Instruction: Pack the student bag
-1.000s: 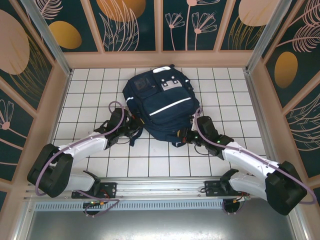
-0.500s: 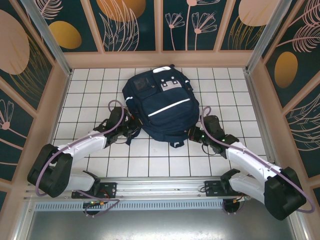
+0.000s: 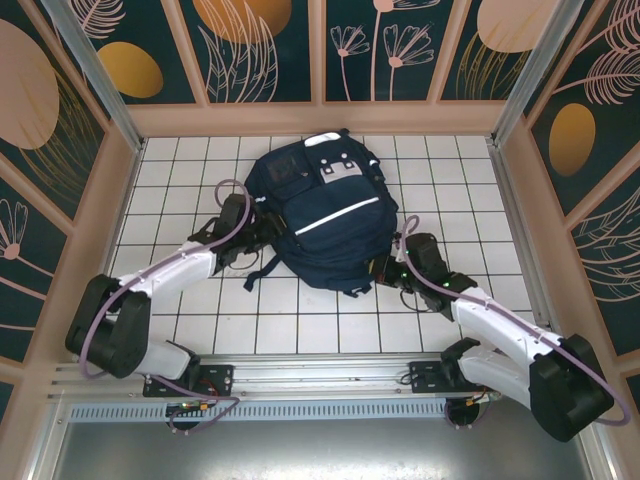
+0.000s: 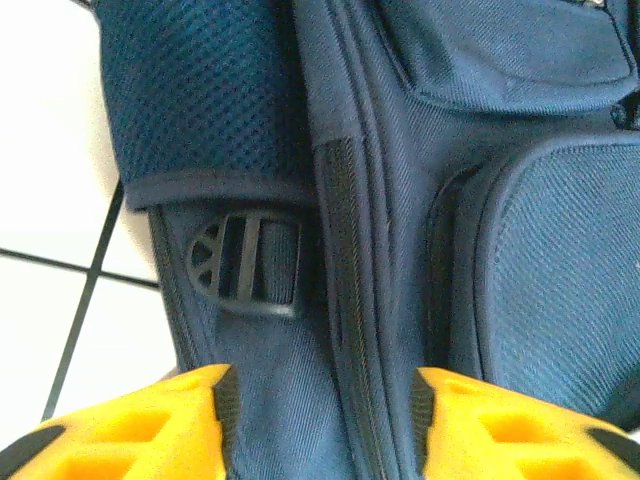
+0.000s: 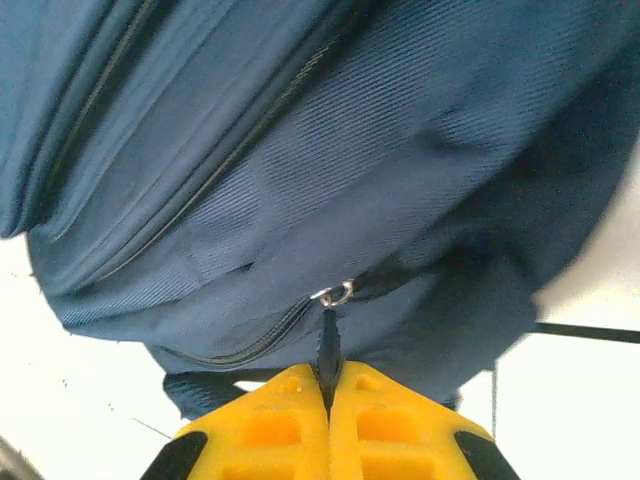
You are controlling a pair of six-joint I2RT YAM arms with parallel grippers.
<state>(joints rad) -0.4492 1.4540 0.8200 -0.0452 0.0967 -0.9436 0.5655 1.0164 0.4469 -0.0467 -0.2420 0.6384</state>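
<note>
Lying: student bag [image 3: 320, 215] is lying front-up mid-table [image 3: 180, 170] on white tiles, its top toward the far wall.
Left tool [image 4: 320, 400]: is facing the bag's left side with its yellow fingers [image 4: 150, 430] spread, a black strap buckle [image 4: 245, 265] just ahead.
Right tool [image 5: 328, 385]: is pinching the dark zipper pull [image 5: 328, 345] at the bag's near right corner, its fingers pressed together on it.

Navy student bag [image 3: 320, 210] with white stripe, white dark-gridded table [image 3: 170, 180], teal walls [image 3: 260, 50] with floral pattern.
</note>
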